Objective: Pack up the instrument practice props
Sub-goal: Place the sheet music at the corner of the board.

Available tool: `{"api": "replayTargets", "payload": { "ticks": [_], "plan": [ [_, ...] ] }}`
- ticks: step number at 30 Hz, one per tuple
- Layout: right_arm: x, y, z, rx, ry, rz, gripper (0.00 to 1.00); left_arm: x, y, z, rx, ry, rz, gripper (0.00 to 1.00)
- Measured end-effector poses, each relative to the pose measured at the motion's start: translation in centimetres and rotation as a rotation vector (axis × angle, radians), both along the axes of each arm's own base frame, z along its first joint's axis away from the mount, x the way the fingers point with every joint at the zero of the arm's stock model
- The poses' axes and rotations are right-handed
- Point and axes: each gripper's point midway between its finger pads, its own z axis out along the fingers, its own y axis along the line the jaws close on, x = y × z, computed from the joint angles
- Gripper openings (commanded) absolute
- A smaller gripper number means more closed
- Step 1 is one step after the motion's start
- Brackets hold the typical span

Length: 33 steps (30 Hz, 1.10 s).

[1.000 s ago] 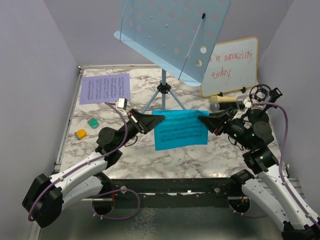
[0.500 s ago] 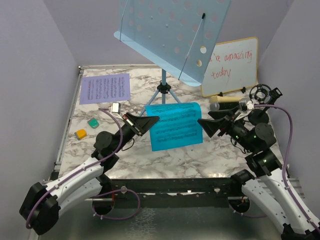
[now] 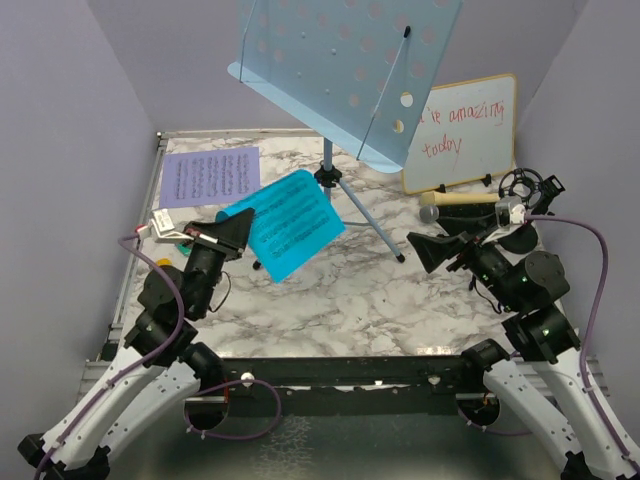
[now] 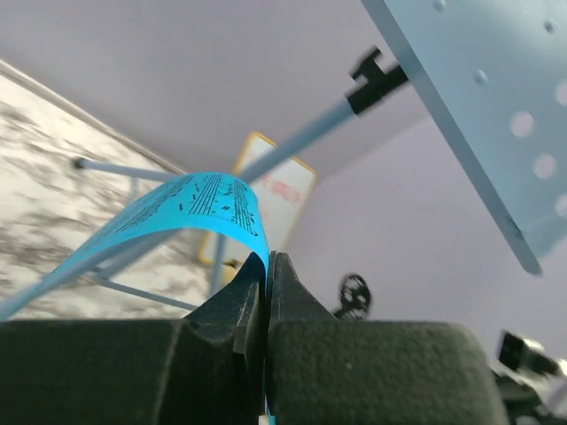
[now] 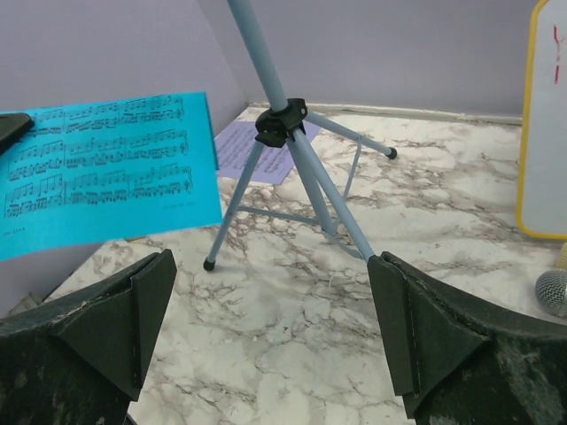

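1. Swung from centre toward nine o'clock: cyan sheet (image 3: 290,222), pinched in my left gripper (image 3: 243,224); right gripper (image 3: 422,252) now wide, empty.
2. Sheet-gathering step, I judge; next, lay it onto printed music sheet (image 3: 210,177) at eleven o'clock.

I can see the wood-framed whiteboard (image 3: 462,132) with red writing leaning at the back wall, well beyond the right jaws. Through the left wrist camera it stands far ahead of the left jaws, and through the right wrist camera only its yellow-edged side shows, at the far right of the right jaws. The green block (image 3: 181,241) and orange block (image 3: 163,263) lie near each other, off to the left of the left jaws and mostly hidden from my overhead camera, on the marble tabletop (image 3: 380,290) that spreads below and between both sets of jaws.
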Motion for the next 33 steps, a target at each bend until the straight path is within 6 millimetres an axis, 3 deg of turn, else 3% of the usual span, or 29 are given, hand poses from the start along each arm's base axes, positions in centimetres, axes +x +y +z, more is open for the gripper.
{"api": "replayTargets", "payload": {
  "ticks": [3, 6, 15, 19, 22, 25, 29, 30, 32, 33],
  "plan": [
    [0.2, -0.3, -0.4, -0.019, 0.003, -0.018, 1.00, 0.7, 2.5, -0.2, 0.045, 0.048, 0.136, 0.00],
    [0.4, -0.6, -0.8, -0.038, 0.011, -0.035, 1.00, 1.6, 3.7, -1.0, 0.089, 0.087, 0.222, 0.00],
    [0.3, -2.1, -0.9, -0.073, -0.010, -0.109, 1.00, 7.0, 2.5, -6.3, 0.294, 0.219, 0.327, 0.00],
    [-0.1, -3.0, -0.7, -0.080, -0.029, -0.143, 1.00, 10.3, 5.6, -7.5, 0.308, 0.258, 0.445, 0.00],
    [-0.4, -3.5, -0.4, -0.080, -0.048, -0.160, 1.00, 12.4, 8.5, -7.0, 0.284, 0.265, 0.526, 0.00],
    [-0.5, -3.8, -0.3, -0.080, -0.059, -0.171, 1.00, 15.3, 12.0, -6.0, 0.236, 0.257, 0.601, 0.00],
    [-0.4, -3.8, -0.5, -0.090, -0.059, -0.173, 1.00, 19.6, 15.1, -5.3, 0.187, 0.255, 0.640, 0.00],
    [-0.4, -3.8, -0.6, -0.096, -0.061, -0.174, 1.00, 25.2, 17.5, -4.9, 0.163, 0.259, 0.638, 0.00],
    [-0.4, -3.8, -0.6, -0.096, -0.062, -0.173, 1.00, 26.1, 18.0, -5.8, 0.163, 0.284, 0.634, 0.00],
    [-0.4, -3.8, -0.6, -0.097, -0.061, -0.173, 1.00, 27.5, 18.2, -4.8, 0.155, 0.269, 0.615, 0.00]
  ]
}}
